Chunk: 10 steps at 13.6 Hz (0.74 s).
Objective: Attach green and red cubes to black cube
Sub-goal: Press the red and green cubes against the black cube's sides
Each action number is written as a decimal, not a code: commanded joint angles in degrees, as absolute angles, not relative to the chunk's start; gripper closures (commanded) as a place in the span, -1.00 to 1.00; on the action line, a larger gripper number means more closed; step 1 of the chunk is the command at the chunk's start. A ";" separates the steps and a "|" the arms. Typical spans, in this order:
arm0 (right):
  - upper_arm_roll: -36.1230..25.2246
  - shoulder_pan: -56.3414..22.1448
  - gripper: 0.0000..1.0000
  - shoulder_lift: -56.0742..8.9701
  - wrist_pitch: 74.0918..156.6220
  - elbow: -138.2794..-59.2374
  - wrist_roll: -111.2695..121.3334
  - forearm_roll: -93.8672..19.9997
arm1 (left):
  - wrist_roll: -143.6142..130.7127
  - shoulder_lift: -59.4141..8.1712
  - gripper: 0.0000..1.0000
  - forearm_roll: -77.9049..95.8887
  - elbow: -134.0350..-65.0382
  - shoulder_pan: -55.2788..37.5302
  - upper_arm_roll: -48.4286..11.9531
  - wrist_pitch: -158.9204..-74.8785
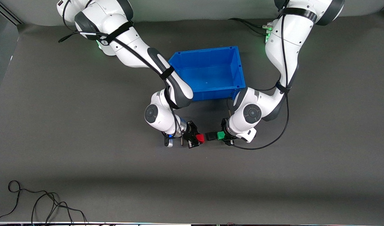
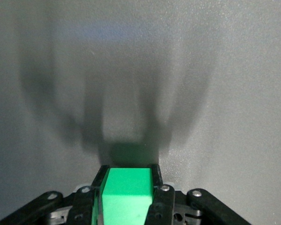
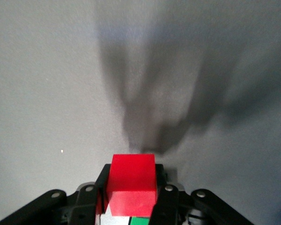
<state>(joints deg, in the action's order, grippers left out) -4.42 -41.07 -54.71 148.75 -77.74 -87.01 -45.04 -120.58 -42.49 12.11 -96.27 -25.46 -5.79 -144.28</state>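
Note:
My right gripper [image 1: 198,138] is shut on the red cube [image 1: 200,138], low over the table and nearer to the front camera than the bin. The right wrist view shows that red cube [image 3: 132,180] clamped between the black fingers [image 3: 103,180] of the right gripper [image 3: 131,171]. My left gripper [image 1: 222,135] is shut on the green cube [image 1: 221,135]. The black cube [image 1: 210,136] lies between the two coloured cubes. It sits against the green one, with a small gap to the red. In the left wrist view the green cube [image 2: 126,192] fills the left gripper [image 2: 128,174].
A blue bin [image 1: 207,51] stands open toward the robots' bases, with both forearms reaching past its sides. A loose black cable [image 1: 38,204] lies at the table's front edge toward the right arm's end. Grey table surface surrounds the cubes.

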 commanded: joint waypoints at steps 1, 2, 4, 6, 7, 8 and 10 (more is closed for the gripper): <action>-5.19 -42.01 0.53 -57.13 150.46 -74.44 -90.43 -43.86 | -122.51 -41.93 1.00 12.39 -97.55 -27.33 -4.75 -145.02; -5.19 -42.53 0.53 -57.56 151.16 -74.18 -91.14 -43.86 | -123.13 -42.01 1.00 12.39 -97.56 -27.42 -4.66 -145.11; -5.19 -42.71 0.49 -58.01 151.61 -73.83 -91.23 -43.77 | -124.62 -42.01 1.00 12.13 -97.38 -27.86 -4.66 -145.37; -5.19 -43.07 0.43 -58.01 151.52 -73.92 -91.23 -43.07 | -125.59 -42.19 1.00 11.17 -97.38 -28.56 -4.48 -145.72; -5.19 -43.07 0.41 -58.01 151.52 -74.00 -91.14 -42.54 | -126.20 -42.19 1.00 10.99 -97.38 -28.56 -4.57 -145.81; -5.19 -42.98 0.41 -57.83 151.52 -74.09 -91.14 -41.58 | -127.34 -42.19 1.00 10.73 -97.21 -28.56 -4.57 -145.81; -5.19 -43.07 0.42 -57.74 151.44 -74.35 -90.97 -41.05 | -129.19 -42.19 1.00 9.41 -97.12 -28.56 -4.57 -145.90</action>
<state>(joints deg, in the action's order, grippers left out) -4.43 -42.25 -56.61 150.79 -76.04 -88.86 -42.58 -125.78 -42.49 11.25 -96.78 -27.37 -5.61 -145.06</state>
